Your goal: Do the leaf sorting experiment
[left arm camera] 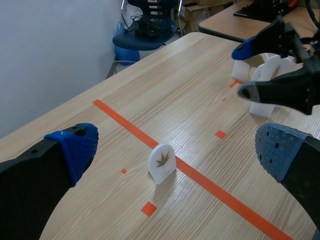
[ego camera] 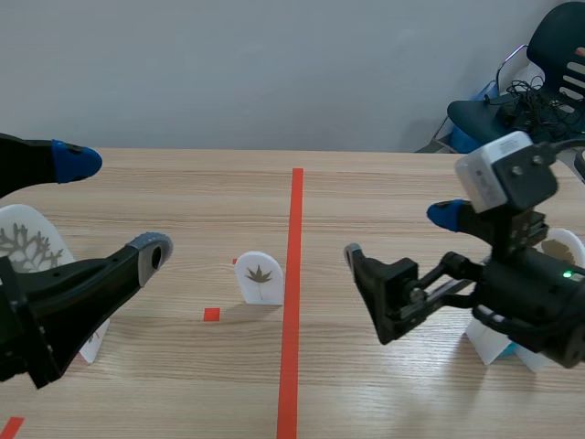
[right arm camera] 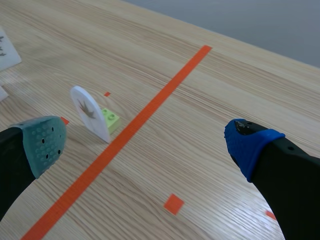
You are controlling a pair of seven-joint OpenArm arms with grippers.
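Note:
A small white arched card with a brown leaf (ego camera: pixel 260 277) stands upright just left of the long orange tape line. It also shows in the left wrist view (left arm camera: pixel 162 162) and the right wrist view (right arm camera: pixel 90 114). There a small green block (right arm camera: pixel 110 120) sits against its back. My left gripper (ego camera: pixel 114 206) hovers open to the card's left, nothing between its fingers; in its own view the left gripper (left arm camera: pixel 177 149) has the card ahead of it. My right gripper (ego camera: pixel 399 236) is open to the right of the line, and the right gripper (right arm camera: pixel 147 145) holds nothing.
A larger white card with a branching leaf print (ego camera: pixel 23 242) stands at the far left behind my left arm. More white cards (ego camera: pixel 559 247) stand at the right behind my right arm, as white cards (left arm camera: pixel 265 75) in the left wrist view. A chair with cables (ego camera: pixel 539 91) stands beyond the table.

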